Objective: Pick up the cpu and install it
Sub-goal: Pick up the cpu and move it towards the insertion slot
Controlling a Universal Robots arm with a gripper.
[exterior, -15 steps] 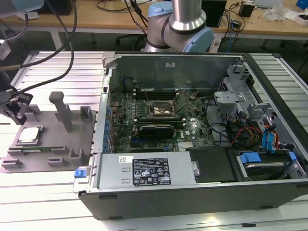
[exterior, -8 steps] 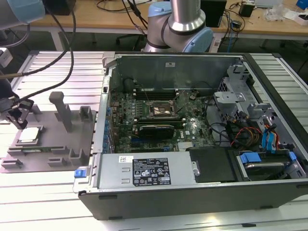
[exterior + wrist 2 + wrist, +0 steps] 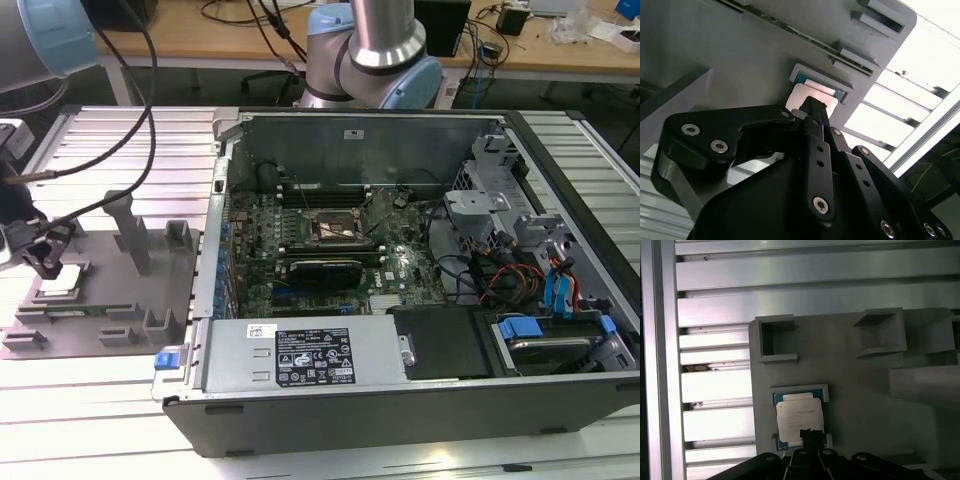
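Gripper (image 3: 811, 434) hangs low over the grey fixture plate (image 3: 855, 405), tip directly above the near edge of the cpu (image 3: 800, 421). It is clenched shut; contact with the chip not resolvable. In the exterior view the gripper (image 3: 45, 265) sits at the exterior view's left, over the same plate (image 3: 130, 300).

The cpu lies flat in a shallow raised-lip nest (image 3: 799, 388) on the plate, close to the plate's edge that borders the ribbed aluminium table (image 3: 715, 385). Pale silver-white lid up, faint print on it, and a blue-green border showing around the lid. Square outline, so no long axis; its sides run parallel to the plate's edges. The second wrist view shows the same chip (image 3: 812, 97) just past the gripper tip (image 3: 812, 106).

Beyond the nest: two open pockets (image 3: 777, 340) on the plate.

Farther off, the opened computer case (image 3: 400, 400), with the metal-framed socket (image 3: 335, 228) on its motherboard.
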